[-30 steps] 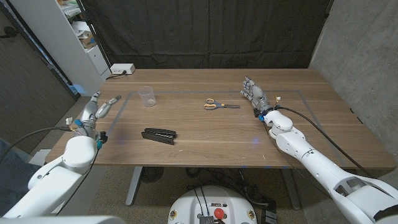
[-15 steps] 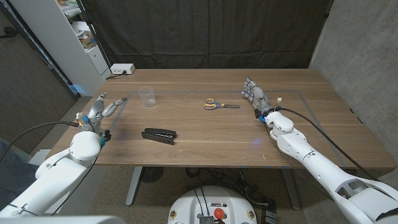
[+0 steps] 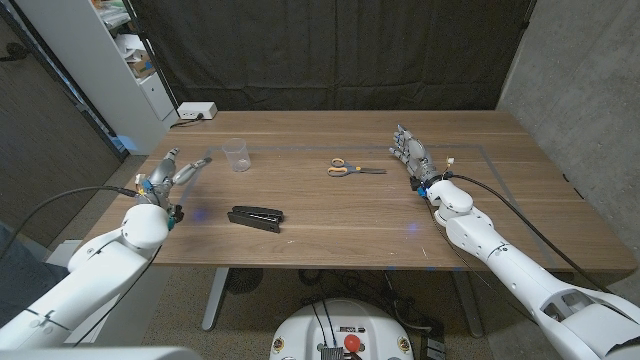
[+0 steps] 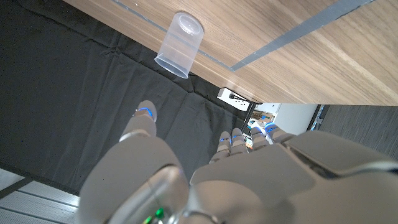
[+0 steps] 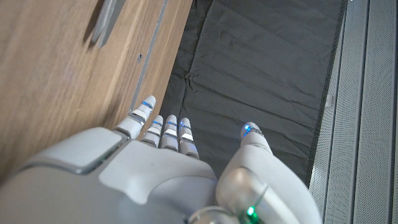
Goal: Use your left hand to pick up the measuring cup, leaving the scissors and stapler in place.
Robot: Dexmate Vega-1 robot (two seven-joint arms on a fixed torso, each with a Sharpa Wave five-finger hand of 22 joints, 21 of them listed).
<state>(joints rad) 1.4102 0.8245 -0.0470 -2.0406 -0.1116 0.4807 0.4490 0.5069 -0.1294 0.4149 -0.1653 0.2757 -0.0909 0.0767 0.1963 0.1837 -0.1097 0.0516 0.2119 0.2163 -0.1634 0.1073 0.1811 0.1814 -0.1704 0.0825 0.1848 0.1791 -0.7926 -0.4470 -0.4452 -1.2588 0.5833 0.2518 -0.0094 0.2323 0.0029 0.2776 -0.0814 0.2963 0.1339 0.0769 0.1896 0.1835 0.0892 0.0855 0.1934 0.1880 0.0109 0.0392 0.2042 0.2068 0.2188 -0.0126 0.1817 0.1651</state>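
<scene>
Black curtain backs my wooden tabletop (image 3: 330,215). My left hand (image 3: 172,174), fingers spread and empty, sits near the measuring cup (image 3: 236,154); my right hand (image 3: 410,153) likewise spread beside scissors (image 3: 353,168).

Looks like a robotics lab or test room, not anyone's home. The wooden worktop (image 3: 330,215) has a rectangle marked out on it with tape (image 3: 470,148). Right behind the worktop hangs a black curtain (image 3: 330,50), beside it on one side a bare concrete wall (image 3: 580,80), and on the other a white shelving unit (image 3: 110,60) stuffed with clutter.
</scene>
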